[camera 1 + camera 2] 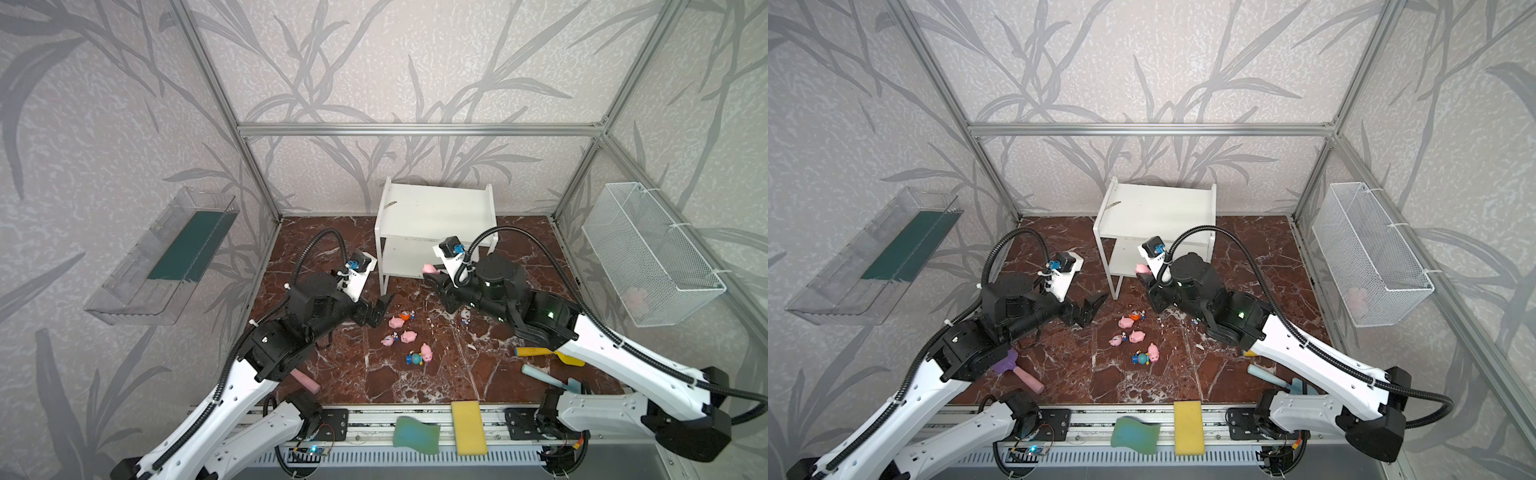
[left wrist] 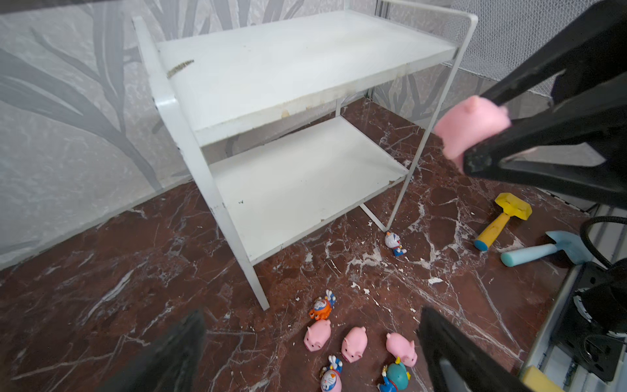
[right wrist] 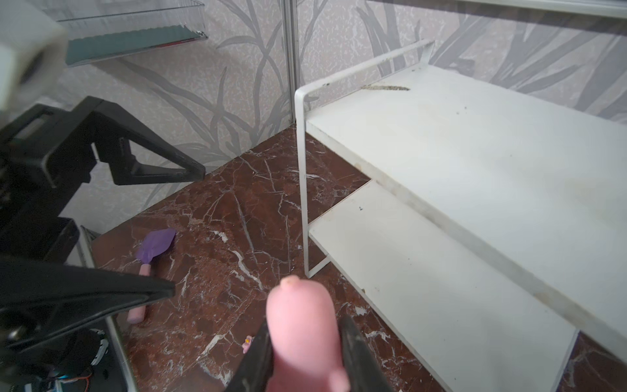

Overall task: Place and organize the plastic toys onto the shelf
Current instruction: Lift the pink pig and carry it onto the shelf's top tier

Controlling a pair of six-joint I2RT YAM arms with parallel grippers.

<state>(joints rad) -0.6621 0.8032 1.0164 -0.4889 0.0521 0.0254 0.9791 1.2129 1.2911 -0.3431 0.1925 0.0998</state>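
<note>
The white two-tier shelf stands at the back, both boards bare. My right gripper is shut on a pink pig, held in the air just in front of the lower board. Three more pigs lie on the marble floor with small figurines: orange, pink, teal. A white-blue figurine stands near the shelf's front right leg. My left gripper hangs open just left of the pigs, holding nothing.
A yellow shovel and a teal shovel lie under my right arm, a purple-and-pink one under my left. Green and yellow sponges sit on the front rail. Wire basket hangs right, clear tray left.
</note>
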